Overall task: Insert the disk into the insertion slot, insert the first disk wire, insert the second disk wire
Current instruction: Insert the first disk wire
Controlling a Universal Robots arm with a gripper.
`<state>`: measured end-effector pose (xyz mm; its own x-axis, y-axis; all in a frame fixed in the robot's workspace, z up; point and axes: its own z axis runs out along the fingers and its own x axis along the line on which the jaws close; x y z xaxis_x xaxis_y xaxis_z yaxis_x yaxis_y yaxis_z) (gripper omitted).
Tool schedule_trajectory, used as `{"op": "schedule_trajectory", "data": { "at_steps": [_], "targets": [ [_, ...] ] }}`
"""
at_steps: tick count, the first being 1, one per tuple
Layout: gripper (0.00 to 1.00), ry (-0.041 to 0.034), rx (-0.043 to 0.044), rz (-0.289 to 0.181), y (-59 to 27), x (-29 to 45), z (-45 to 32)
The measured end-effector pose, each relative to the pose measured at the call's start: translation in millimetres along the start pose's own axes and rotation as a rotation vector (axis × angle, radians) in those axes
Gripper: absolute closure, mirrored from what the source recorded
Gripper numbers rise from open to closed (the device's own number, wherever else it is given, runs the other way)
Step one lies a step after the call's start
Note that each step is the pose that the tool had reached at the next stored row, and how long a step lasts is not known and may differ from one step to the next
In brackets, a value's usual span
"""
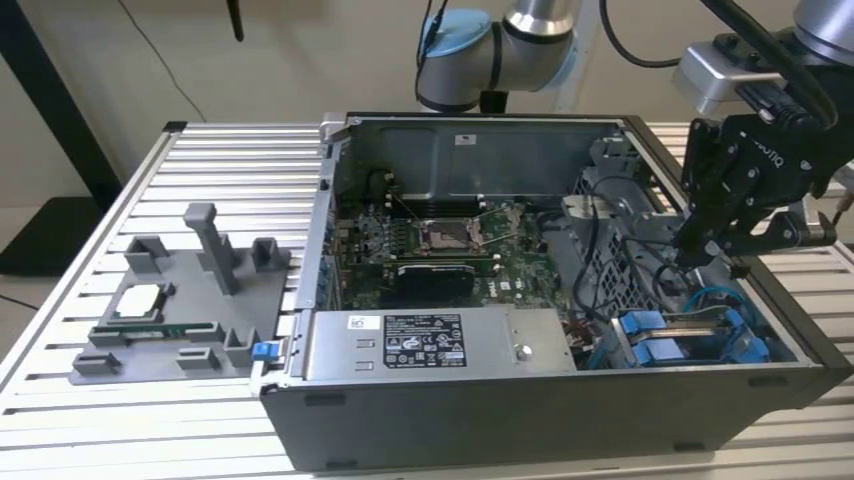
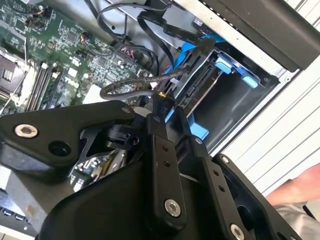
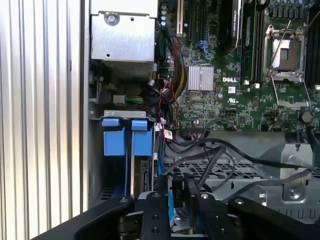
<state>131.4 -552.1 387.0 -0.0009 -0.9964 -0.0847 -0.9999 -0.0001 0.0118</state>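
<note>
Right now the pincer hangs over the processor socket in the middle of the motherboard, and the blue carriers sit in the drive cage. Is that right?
Not quite. The pincer hangs over the drive cage at the exterior view's right, just above the blue carriers, not over the processor socket. The exterior view shows it. The carriers do sit in the cage.

Beige wall (image 1: 307,60) behind slatted metal table (image 1: 134,425); black post (image 1: 56,100), perhaps a stand.

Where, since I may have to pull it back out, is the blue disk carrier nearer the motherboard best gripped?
Probably by the blue disk carrier's front block, from the case's open side: it sits exposed at the drive cage's mouth, the rest sunk between metal walls.
</note>
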Motion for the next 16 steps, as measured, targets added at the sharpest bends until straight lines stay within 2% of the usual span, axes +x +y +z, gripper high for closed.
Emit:
{"op": "schedule_trajectory", "data": {
  "at_steps": [11, 12, 16],
  "targets": [
    [0.00, 0.0001, -0.0008, -0.025, -0.1, 0.0, 0.1],
    [1.00, -0.0001, -0.0002, -0.025, -0.1, 0.0, 0.3],
    [1.00, -0.0006, 0.0015, -0.025, 0.0, 0.1, 0.9]
  ]
}}
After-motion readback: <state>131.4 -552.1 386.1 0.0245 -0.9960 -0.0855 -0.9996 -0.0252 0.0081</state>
